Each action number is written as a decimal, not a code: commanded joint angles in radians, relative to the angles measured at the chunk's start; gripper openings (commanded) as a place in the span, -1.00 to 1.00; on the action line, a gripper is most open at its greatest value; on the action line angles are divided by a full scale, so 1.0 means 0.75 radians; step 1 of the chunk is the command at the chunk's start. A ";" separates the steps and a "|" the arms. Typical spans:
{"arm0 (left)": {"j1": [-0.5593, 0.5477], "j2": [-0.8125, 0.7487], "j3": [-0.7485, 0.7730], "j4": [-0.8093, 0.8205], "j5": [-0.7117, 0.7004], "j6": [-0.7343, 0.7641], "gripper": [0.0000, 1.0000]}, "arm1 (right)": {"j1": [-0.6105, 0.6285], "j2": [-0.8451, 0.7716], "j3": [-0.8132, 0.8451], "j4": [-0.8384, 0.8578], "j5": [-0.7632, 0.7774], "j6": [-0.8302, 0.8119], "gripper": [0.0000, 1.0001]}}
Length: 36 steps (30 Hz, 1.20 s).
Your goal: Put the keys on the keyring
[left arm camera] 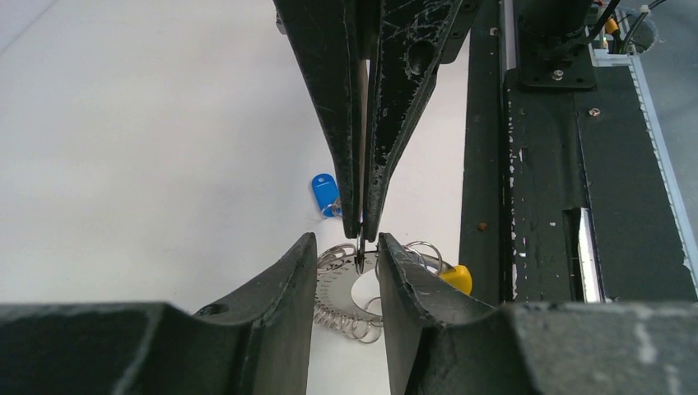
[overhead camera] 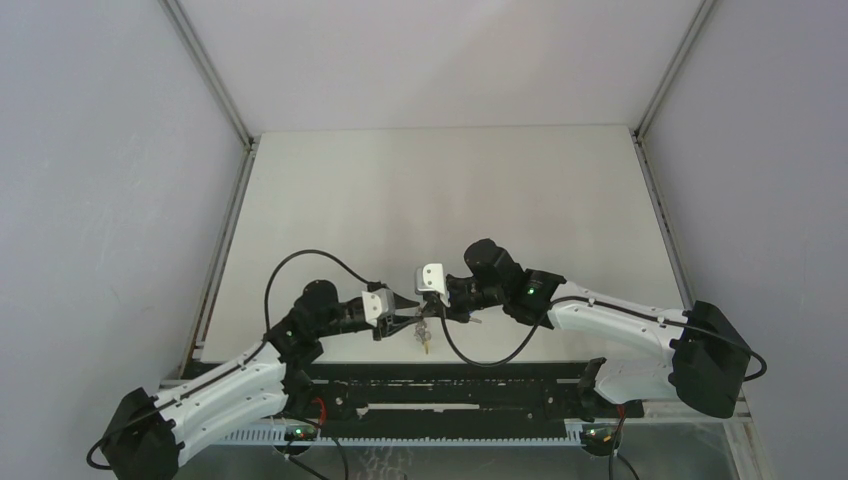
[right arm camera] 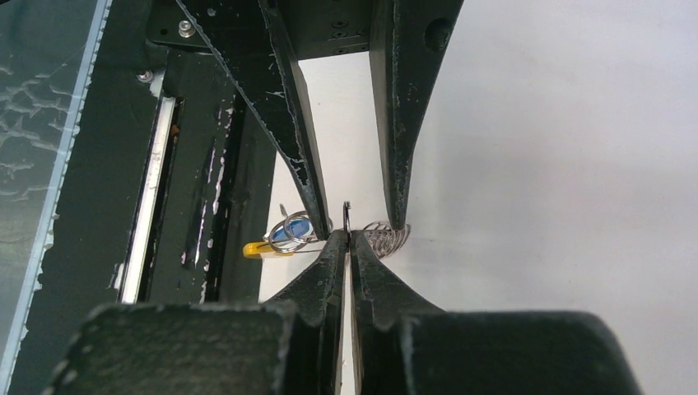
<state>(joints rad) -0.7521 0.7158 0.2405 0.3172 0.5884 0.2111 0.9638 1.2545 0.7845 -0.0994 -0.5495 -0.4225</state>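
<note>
The keyring (left arm camera: 337, 295) (overhead camera: 425, 332) is a silvery bunch of loops and coils with a yellow piece (left arm camera: 458, 278), near the table's front edge between the two grippers. My right gripper (right arm camera: 350, 236) is shut on one thin ring of it, seen edge-on (right arm camera: 346, 214); in the left wrist view its closed fingers (left arm camera: 370, 164) come down from above. My left gripper (left arm camera: 346, 247) is open, its fingertips either side of that ring. One blue-headed key (left arm camera: 326, 194) lies just beyond; in the right wrist view another blue piece shows through loops (right arm camera: 294, 230).
The black base rail (left arm camera: 543, 206) of the arms runs right beside the keyring, along the near table edge (overhead camera: 450, 385). Grey enclosure walls (overhead camera: 110, 200) border the white table (overhead camera: 440, 190) on the left, right and back.
</note>
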 commanded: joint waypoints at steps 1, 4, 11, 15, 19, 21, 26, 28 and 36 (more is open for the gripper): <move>0.007 0.022 0.038 0.043 0.010 -0.003 -0.27 | 0.000 -0.049 0.059 0.096 0.011 0.024 -1.00; 0.007 0.024 0.039 0.031 -0.009 -0.001 -0.30 | 0.000 -0.063 0.045 0.111 0.028 0.026 -1.00; 0.007 0.000 0.046 -0.020 -0.044 0.014 -0.37 | 0.001 -0.069 0.038 0.100 0.046 0.026 -1.00; 0.007 -0.021 0.038 -0.028 -0.054 0.017 -0.37 | 0.001 -0.071 0.038 0.098 0.047 0.026 -1.00; 0.007 -0.028 0.041 -0.038 -0.067 0.017 -0.36 | 0.003 -0.067 0.039 0.092 0.045 0.028 -1.00; 0.007 -0.040 0.040 -0.047 -0.075 0.019 -0.33 | 0.003 -0.065 0.038 0.088 0.045 0.028 -1.00; 0.007 -0.080 0.026 -0.052 -0.098 0.014 -0.31 | 0.005 -0.062 0.024 0.106 0.034 0.030 -1.00; 0.008 -0.097 0.025 -0.066 -0.103 0.016 -0.33 | 0.005 -0.063 0.020 0.111 0.036 0.027 -1.00; 0.027 -0.164 0.002 -0.075 -0.119 0.008 -0.33 | 0.004 -0.063 0.011 0.116 0.037 0.027 -1.00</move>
<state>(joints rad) -0.7425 0.6144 0.2405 0.2481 0.5152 0.2127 0.9642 1.2377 0.7845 -0.0734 -0.5079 -0.4084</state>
